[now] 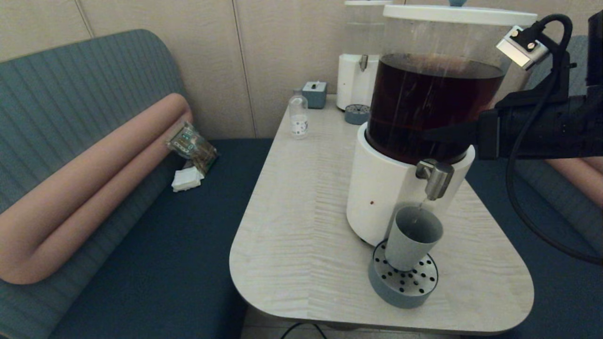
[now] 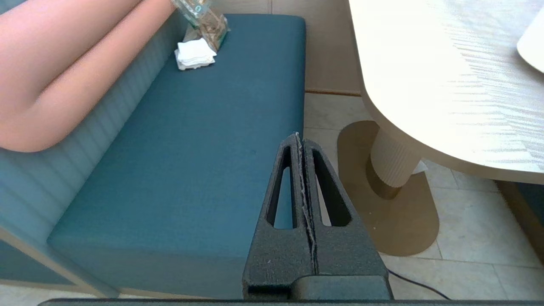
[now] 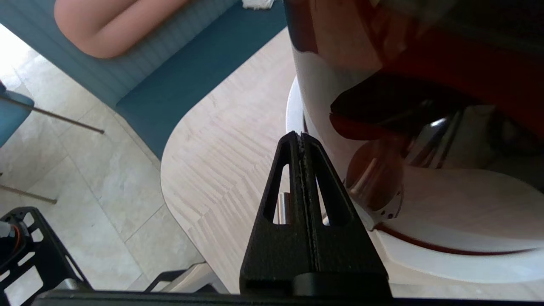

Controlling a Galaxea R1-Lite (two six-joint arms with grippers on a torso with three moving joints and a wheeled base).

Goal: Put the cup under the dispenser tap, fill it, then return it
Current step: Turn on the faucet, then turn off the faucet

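Note:
The grey-blue cup stands tilted on the round perforated drip tray, right under the steel dispenser tap. A thin thread of liquid falls from the nozzle into it. The tap belongs to the white-based dispenser of dark brown liquid. My right gripper reaches in from the right, shut and empty, its tips just above the tap against the tank. In the right wrist view that right gripper hides most of the tap; a steel part shows through a finger slot. My left gripper is parked shut beside the table, over the bench edge.
On the pale wooden table a small bottle, a grey-blue box, a second drip tray and a clear-tank dispenser stand at the back. A snack packet and napkins lie on the blue bench.

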